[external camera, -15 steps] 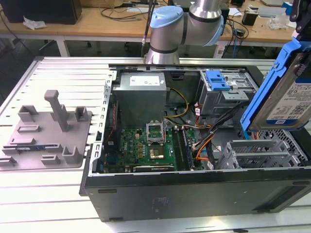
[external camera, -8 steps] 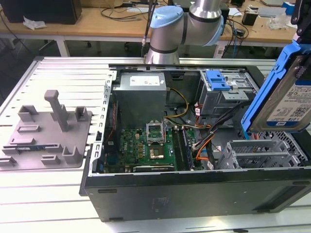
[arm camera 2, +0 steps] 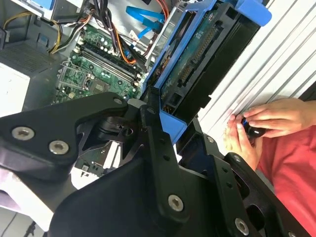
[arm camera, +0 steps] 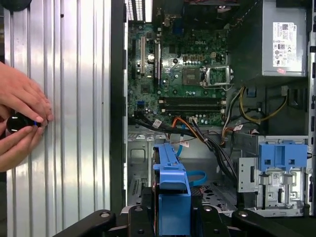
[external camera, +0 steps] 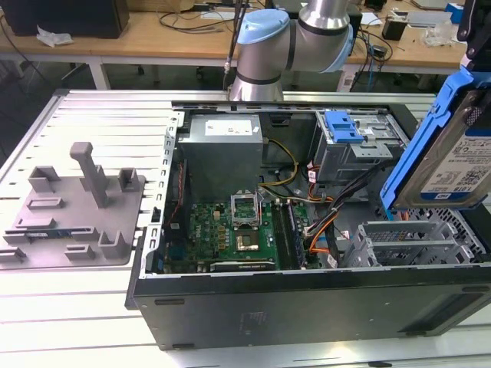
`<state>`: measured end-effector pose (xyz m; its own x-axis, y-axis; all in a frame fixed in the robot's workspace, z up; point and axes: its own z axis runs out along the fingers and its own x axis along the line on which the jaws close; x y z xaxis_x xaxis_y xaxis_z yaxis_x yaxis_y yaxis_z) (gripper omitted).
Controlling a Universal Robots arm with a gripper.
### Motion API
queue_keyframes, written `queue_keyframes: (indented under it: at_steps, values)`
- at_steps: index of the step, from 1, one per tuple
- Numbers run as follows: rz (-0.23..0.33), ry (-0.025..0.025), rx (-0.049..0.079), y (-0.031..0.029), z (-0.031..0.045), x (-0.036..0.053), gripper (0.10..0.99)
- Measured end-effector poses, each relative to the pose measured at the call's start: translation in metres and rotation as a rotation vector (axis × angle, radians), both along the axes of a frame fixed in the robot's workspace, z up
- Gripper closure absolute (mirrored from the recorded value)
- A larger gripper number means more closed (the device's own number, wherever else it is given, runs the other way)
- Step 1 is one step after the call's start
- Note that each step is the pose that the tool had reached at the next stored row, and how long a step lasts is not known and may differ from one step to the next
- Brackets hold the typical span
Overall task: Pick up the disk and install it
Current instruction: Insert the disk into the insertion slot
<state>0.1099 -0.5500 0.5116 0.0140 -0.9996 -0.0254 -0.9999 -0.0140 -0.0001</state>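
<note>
The gripper [arm camera 2: 173, 121] is clamped on the disk [external camera: 451, 153]: in the second wrist view its black fingers [arm camera 2: 154, 129] press on opposite sides of the disk's blue bracket. In the exterior view the disk hangs on edge, tilted, label toward the camera, above the end of the open computer case [external camera: 307, 310] at the exterior view's right. It appears clear of the case.

In the first wrist view the disk shows edge-on, with a metal bay of the case beyond it and the drive cage [arm camera: 276, 185] with its blue latch [arm camera: 282, 157] just beside that bay.

The case holds a green motherboard [external camera: 230, 230], a grey power supply [external camera: 222, 149] with a white sticker, and bundled cables [external camera: 318, 226] between board and cage.

The case rests on a slatted metal table [external camera: 77, 314]. A grey moulded fixture [external camera: 77, 211] lies on the table right beside the case, at the exterior view's left.

A person's hands [arm camera: 19, 123] rest on the table beside the case wall, gripping a small black object [arm camera: 17, 122].
</note>
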Motion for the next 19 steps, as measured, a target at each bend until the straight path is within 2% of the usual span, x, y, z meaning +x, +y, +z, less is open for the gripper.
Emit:
queue_keyframes:
  at_steps: [6,13,19]
  values:
    - [0.002,-0.0003,0.000,0.0008,-0.0026,-0.0004,0.718]
    - [0.002,-0.0004,0.000,0.0010,-0.0097,-0.0003,0.718]
    - [0.002,-0.0003,0.000,0.0011,-0.0122,0.0032,0.718]
